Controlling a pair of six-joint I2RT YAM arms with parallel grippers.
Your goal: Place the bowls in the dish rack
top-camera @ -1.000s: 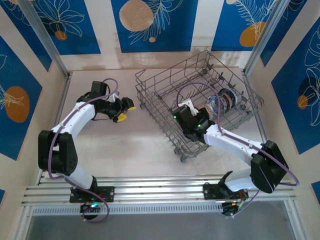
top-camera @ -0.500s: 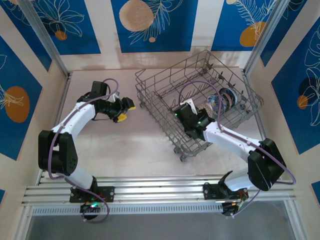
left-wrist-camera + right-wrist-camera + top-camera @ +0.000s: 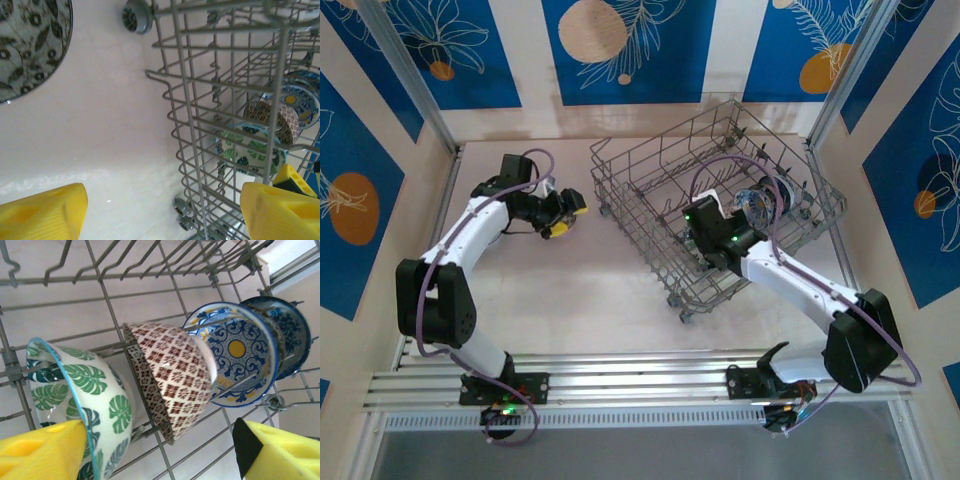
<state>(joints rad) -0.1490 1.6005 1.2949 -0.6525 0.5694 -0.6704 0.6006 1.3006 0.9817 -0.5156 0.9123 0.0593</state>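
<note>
1. My right gripper (image 3: 160, 440) is spread wide inside the dish rack (image 3: 660, 126) and pinches nothing. The leaf bowl (image 3: 75, 390) has its rim just beside it.
2. That bowl stands on edge among the tines, next to the brown bowl (image 3: 175, 375). I judge it best to back straight out, with no sideways nudge.
3. My left gripper (image 3: 162, 205), also spread, hovers over the desk (image 3: 100, 125), and the grey floral bowl (image 3: 30, 45) sits there, not yet loaded.

Patterned bowls (image 3: 245, 150) stand inside the dish rack (image 3: 186, 100).

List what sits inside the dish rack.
Four bowls on edge: green-leaf bowl, brown-diamond bowl, blue-and-yellow bowl, dark blue bowl, the last partly covered by its neighbour.
</note>
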